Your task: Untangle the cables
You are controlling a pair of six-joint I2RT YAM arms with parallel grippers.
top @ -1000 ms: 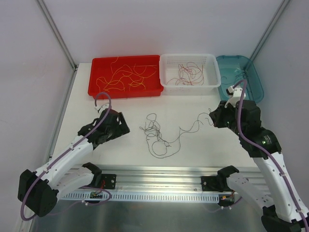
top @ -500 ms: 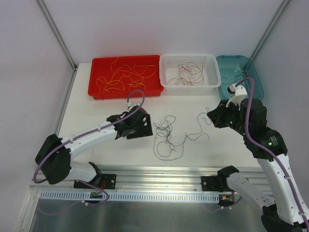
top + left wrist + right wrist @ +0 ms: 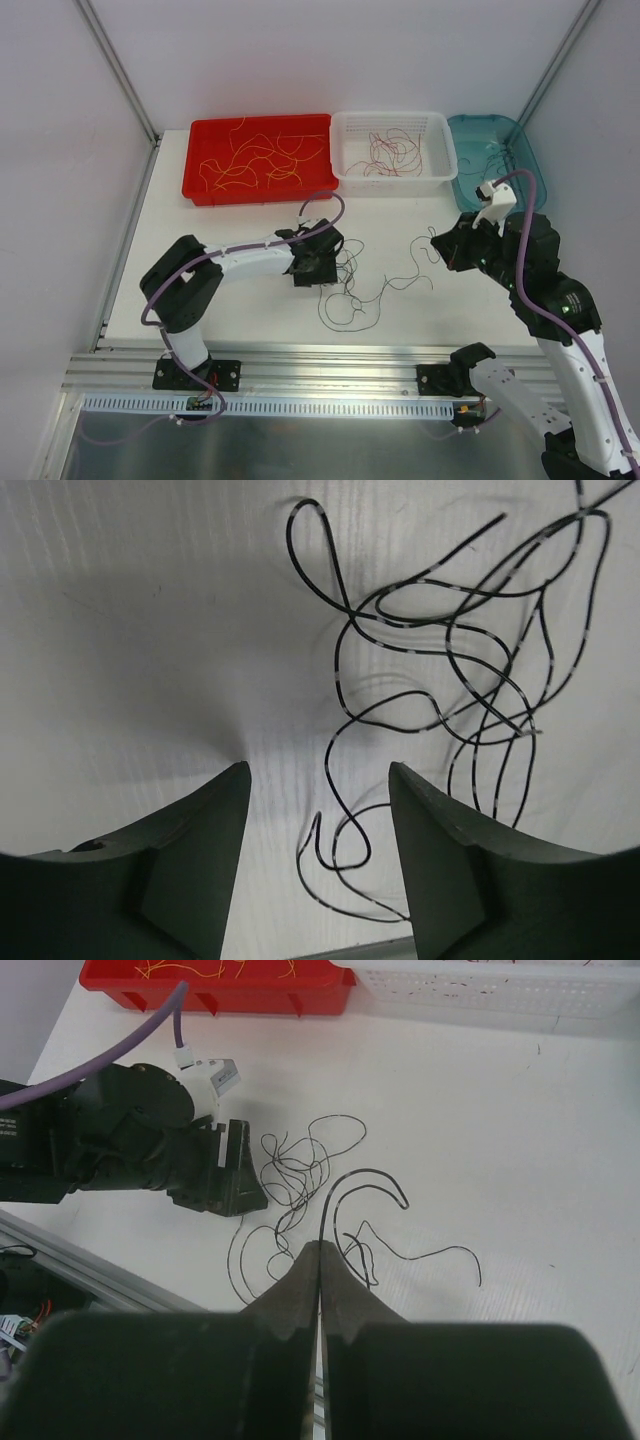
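Cables (image 3: 345, 280): loose black tangle on the white table (image 3: 230, 215), between the two arms. Right gripper (image 3: 320, 1248) is pinched fully shut on one black strand (image 3: 331, 1200) running out of the tangle. Left gripper (image 3: 318, 775) sits low at its left side, jaws partly open, holding nothing; one loop lies between the tips. Looks like anchor-and-pull. Next: left must close on a single strand, not the bunch.

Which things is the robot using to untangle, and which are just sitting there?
Job: tangled black cables; left hand, open over them; right hand, pinching a strand.
Just sitting: red tray, white basket, teal bin.
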